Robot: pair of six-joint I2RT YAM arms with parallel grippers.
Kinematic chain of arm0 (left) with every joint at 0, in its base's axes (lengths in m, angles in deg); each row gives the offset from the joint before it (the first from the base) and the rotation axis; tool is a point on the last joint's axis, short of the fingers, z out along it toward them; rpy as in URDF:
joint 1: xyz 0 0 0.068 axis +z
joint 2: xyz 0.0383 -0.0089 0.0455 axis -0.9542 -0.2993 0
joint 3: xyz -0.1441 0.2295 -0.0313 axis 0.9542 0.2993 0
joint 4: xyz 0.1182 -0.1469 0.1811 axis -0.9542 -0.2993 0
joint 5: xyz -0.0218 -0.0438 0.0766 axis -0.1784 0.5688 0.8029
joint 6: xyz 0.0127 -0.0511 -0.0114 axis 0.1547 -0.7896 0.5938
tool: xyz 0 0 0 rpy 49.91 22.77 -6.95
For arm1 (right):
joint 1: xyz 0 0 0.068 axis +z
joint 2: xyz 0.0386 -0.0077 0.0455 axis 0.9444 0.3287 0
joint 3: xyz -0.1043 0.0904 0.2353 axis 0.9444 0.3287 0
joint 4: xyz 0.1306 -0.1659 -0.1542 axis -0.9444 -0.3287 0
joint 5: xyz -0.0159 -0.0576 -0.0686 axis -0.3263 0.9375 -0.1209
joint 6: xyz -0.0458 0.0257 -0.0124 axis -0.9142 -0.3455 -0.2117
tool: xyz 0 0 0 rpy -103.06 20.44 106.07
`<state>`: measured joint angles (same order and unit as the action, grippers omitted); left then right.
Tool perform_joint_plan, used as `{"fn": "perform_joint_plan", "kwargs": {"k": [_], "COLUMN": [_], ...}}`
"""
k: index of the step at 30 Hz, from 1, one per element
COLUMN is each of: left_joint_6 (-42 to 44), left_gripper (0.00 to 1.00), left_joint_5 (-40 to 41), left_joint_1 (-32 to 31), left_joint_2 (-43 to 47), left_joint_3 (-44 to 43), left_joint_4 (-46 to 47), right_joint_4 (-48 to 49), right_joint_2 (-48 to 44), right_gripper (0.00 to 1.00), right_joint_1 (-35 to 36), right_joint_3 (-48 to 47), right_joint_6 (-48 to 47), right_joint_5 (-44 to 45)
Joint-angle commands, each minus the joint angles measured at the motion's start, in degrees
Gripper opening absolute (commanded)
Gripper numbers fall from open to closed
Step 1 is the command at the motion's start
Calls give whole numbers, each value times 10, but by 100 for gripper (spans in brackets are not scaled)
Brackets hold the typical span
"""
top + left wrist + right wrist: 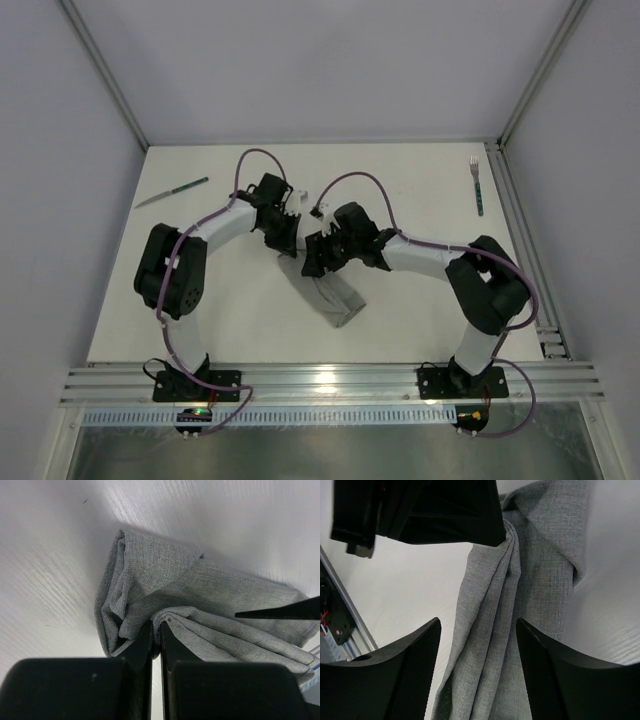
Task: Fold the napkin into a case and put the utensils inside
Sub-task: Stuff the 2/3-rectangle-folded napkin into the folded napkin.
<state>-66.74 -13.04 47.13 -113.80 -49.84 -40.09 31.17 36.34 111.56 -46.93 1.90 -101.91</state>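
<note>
Grey napkin (pixel 335 298) lies bunched in narrow pleats at the middle of the table (pixel 420 190), between the two grippers. Folding is the step in hand; I judge there is no tidy case yet. Left gripper (pixel 156 627) is pinched tight on a fold of the cloth. Right gripper (pixel 477 625) stands wide, straddling the pleats and holding nothing. Next, the right likely needs to take an edge and lay it flat into a pocket. Nothing sits in the napkin: knife (pixel 172 192) lies far left and fork (pixel 477 185) far right, both well apart from it.
</note>
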Motion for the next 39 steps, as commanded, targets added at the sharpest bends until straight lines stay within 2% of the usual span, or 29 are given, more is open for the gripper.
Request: {"fn": "perform_joint_plan", "kwargs": {"k": [1,8,11,13,14,15,16,19,23,25,26,28,29,32,35,39], "left_joint_6": [-7,-8,-9,-10,-10,-10,-10,-9,13,30,40,70,80,117,146,158], "left_gripper": [0,0,0,0,0,0,0,0,0,1,10,19,30,44,47,43], "left_joint_5": [3,3,0,-2,-1,-1,2,6,5,1,0,-16,-22,-39,-31,-3], "left_joint_1": [-1,-1,-1,-1,-1,-1,0,2,10,10,10,10,11,16,17,16], "left_joint_2": [21,20,20,20,21,21,21,25,35,39,41,54,62,103,131,112], "left_joint_3": [0,0,0,2,3,4,4,6,9,7,5,3,3,0,-19,-45], "left_joint_4": [0,2,3,3,2,2,2,0,-12,-31,-39,-63,-68,-74,-74,-73], "right_joint_4": [48,58,55,60,62,62,67,76,74,70,69,61,58,48,30,10], "right_joint_2": [11,17,24,41,46,52,55,51,45,46,47,47,48,48,49,49], "right_gripper": [66,66,63,56,47,47,35,15,3,3,3,3,3,3,3,3], "right_joint_1": [0,5,5,6,5,6,5,5,-1,-7,-8,-9,-9,-9,-8,-9], "right_joint_3": [-2,39,47,43,34,31,28,37,52,55,55,55,54,51,49,48], "right_joint_6": [4,2,4,6,10,11,14,20,18,18,17,12,10,2,-11,-27], "right_joint_5": [-6,-36,-25,-25,-28,-34,-38,-45,-67,-74,-78,-86,-90,-107,-115,-117]}}
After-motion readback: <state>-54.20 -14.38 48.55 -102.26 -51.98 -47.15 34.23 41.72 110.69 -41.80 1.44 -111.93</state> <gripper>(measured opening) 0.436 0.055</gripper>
